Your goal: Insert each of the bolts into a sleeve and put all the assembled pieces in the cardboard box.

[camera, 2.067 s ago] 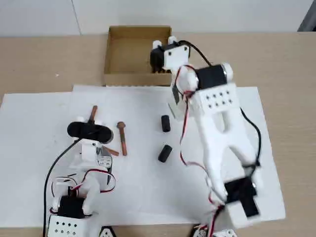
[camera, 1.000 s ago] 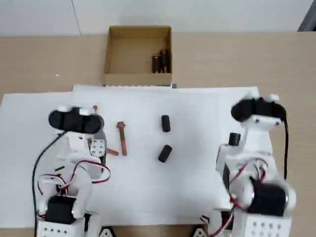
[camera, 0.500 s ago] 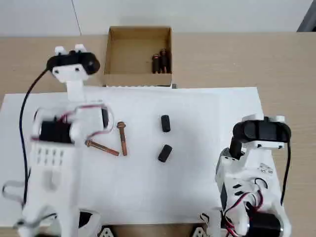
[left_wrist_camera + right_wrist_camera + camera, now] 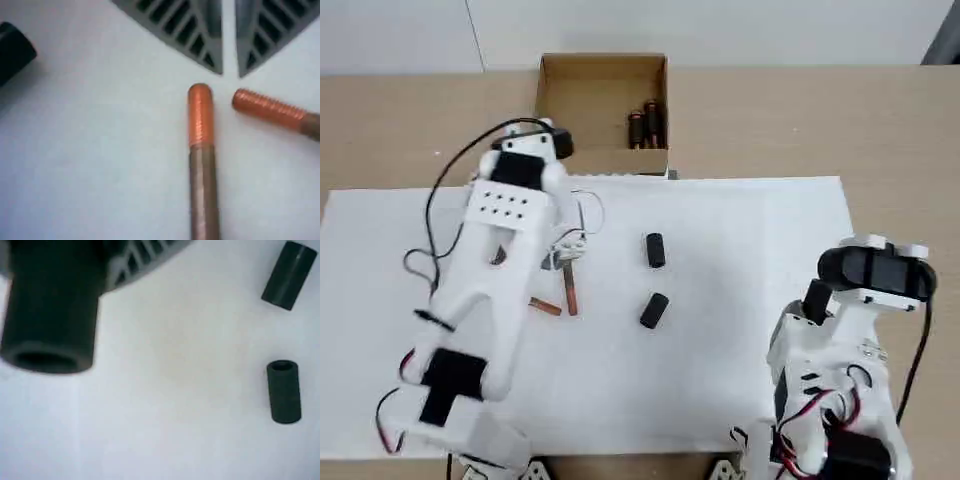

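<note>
High view: bolt (image 4: 572, 290) lies on the white paper (image 4: 720, 240), second bolt (image 4: 546, 307) slanted, tip just beside its threaded end, rest hidden under left arm. Left gripper (image 4: 229, 67) right by first bolt's tip, jaws a narrow gap apart, holding nothing. Far sleeve (image 4: 654, 250) and near sleeve (image 4: 654, 310) loose mid-paper. Right gripper (image 4: 814, 303) by paper's right edge clamps held sleeve (image 4: 50, 315). Cardboard box (image 4: 600, 160) beyond paper, assembled pieces (image 4: 646, 125) in its right side

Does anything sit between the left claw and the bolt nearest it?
Nothing visible does. The left claw hangs open just off the tip of the bolt, which lies on bare paper; a second bolt lies beside it, apart.
</note>
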`<state>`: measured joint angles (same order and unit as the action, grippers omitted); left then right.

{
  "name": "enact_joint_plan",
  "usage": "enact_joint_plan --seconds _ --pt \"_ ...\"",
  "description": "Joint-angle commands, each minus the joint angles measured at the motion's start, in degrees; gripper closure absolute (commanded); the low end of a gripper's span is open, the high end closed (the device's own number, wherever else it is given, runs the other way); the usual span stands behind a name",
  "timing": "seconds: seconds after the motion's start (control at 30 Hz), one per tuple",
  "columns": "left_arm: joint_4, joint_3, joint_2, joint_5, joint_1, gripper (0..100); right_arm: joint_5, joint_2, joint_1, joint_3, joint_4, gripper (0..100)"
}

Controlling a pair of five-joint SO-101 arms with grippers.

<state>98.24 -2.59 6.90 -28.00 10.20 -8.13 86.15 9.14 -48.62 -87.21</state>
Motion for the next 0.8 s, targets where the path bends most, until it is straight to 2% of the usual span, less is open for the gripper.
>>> enact_joint_plan --seconds 0.0,0.1,0.3,0.77 --pt "-0.97 -4.09 2.46 -0.44 0.79 99 -0.44 0.04 0.40 0.35 0.57 99.5" --pt "-1.23 -5.32 6.15 -0.35 0.53 98 -0.44 0.04 0.40 0.35 0.57 99.5" --pt "-1.14 -8.92 13.10 -0.44 -0.18 91 -0.44 0.04 0.40 0.35 0.57 99.5" --pt "-1.14 -18.24 25.67 -0.35 -0.88 91 -0.44 0.04 0.31 0.35 0.57 99.5"
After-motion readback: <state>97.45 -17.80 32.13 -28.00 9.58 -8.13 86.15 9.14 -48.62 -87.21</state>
